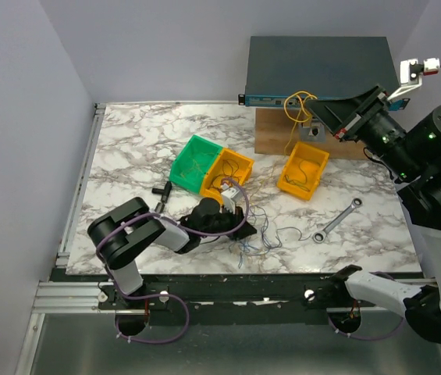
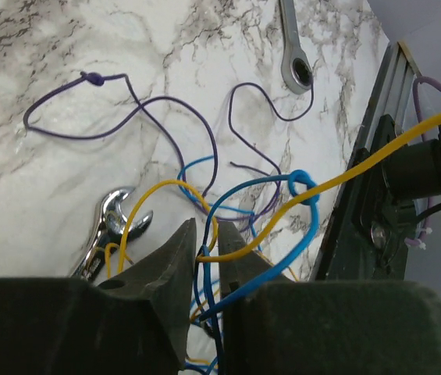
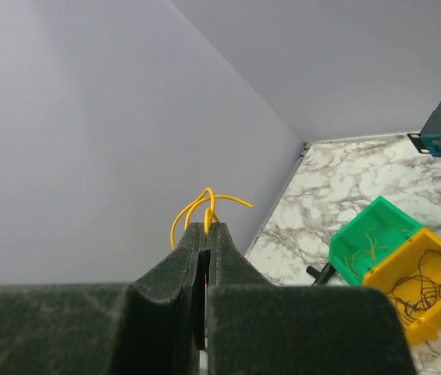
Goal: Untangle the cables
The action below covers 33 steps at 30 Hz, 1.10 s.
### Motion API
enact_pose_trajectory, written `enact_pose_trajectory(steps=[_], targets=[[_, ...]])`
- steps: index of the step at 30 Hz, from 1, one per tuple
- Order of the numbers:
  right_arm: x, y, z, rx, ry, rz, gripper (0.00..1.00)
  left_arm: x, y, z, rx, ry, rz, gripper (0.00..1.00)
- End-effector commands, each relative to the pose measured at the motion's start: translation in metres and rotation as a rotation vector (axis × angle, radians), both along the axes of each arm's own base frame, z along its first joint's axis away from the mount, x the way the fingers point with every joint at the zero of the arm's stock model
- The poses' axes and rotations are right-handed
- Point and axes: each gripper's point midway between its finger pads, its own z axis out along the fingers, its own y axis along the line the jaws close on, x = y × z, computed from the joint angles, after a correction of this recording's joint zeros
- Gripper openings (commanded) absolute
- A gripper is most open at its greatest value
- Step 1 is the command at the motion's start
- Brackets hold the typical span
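Yellow cable (image 2: 345, 174) runs diagonally up-right from slightly open left gripper (image 2: 207, 230); right gripper (image 3: 207, 228) clamps yellow loop (image 3: 204, 205)

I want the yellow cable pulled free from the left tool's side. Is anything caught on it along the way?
Yes. Just beyond the left tool, a blue cable is looped in a knot around the yellow cable, so pulling would likely drag the blue one along.

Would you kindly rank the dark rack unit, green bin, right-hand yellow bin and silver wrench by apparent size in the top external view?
1. dark rack unit, clearly largest
2. green bin and right-hand yellow bin: too alike to rank
3. silver wrench, smallest
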Motion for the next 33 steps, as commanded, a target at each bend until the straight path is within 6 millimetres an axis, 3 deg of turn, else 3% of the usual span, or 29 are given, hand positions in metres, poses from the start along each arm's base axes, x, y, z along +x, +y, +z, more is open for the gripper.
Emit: enact_pose_trajectory(steps=[1,6,10,14,17,21,29,31,33], targets=[[0.007,-0.002,0.007,0.001,-0.032,-0.026,0.01,0.0,0.01,0.046,-0.112,-0.113,0.039,0.29],[0.015,0.011,-0.016,-0.016,0.014,0.018,0.01,0.001,0.021,0.084,-0.067,-0.192,0.049,0.62],[0.018,0.024,-0.037,-0.018,0.063,0.077,0.01,0.005,0.035,0.12,-0.018,-0.298,0.07,0.77],[0.02,0.028,-0.053,-0.016,0.096,0.095,0.01,0.014,0.047,0.153,0.03,-0.389,0.107,0.84],[0.018,0.03,-0.057,-0.011,0.103,0.107,0.01,0.02,0.046,0.171,0.048,-0.45,0.104,0.84],[0.016,0.031,-0.057,-0.001,0.11,0.117,0.01,0.027,0.033,0.179,0.065,-0.485,0.068,0.84],[0.011,0.033,-0.05,0.025,0.108,0.147,0.01,0.066,0.005,0.157,0.184,-0.488,0.081,0.81],[0.011,0.034,-0.05,0.026,0.109,0.147,0.01,0.073,-0.003,0.15,0.208,-0.476,0.074,0.74],[0.012,0.033,-0.051,0.023,0.114,0.141,0.01,0.08,-0.006,0.148,0.227,-0.472,0.088,0.44]])
